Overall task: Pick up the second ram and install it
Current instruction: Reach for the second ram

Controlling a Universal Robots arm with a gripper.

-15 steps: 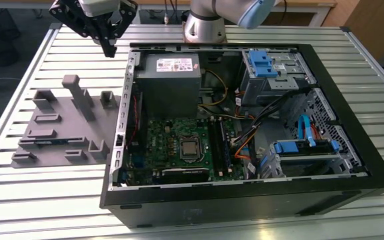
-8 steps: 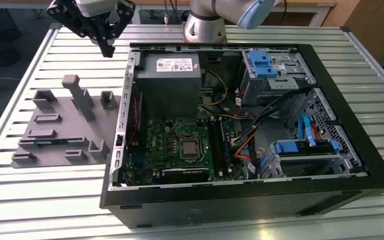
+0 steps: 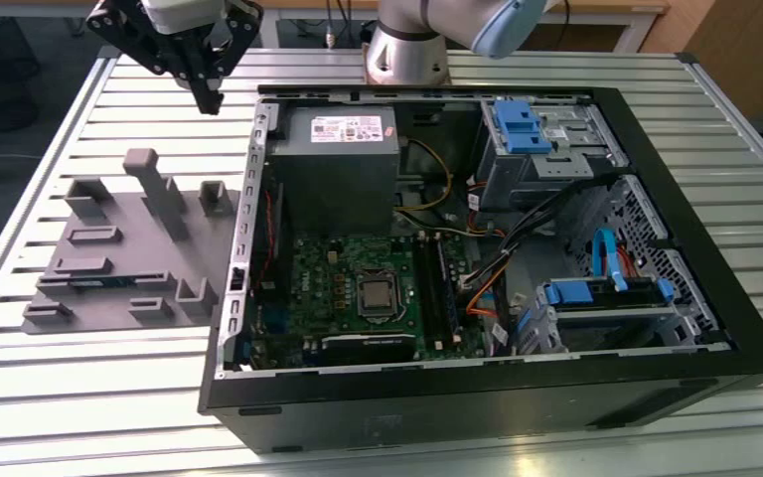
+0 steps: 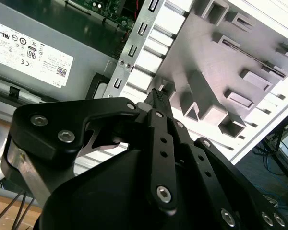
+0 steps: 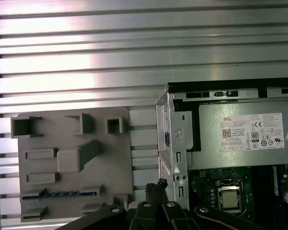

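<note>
Fingers pinched together on nothing, hanging over the desk beside the open computer case.
The second ram sits in a slot of the grey fixture, well apart from the fingers; its long axis runs left to right across the exterior view, one end pointing toward the case.

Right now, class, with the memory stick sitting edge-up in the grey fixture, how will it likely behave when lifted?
The memory stick is a thin board, so probably stiff and light. Only its narrow blue edge shows in the grey fixture, so a grip there could slip. As bare circuit board, it is likely fragile.
</note>
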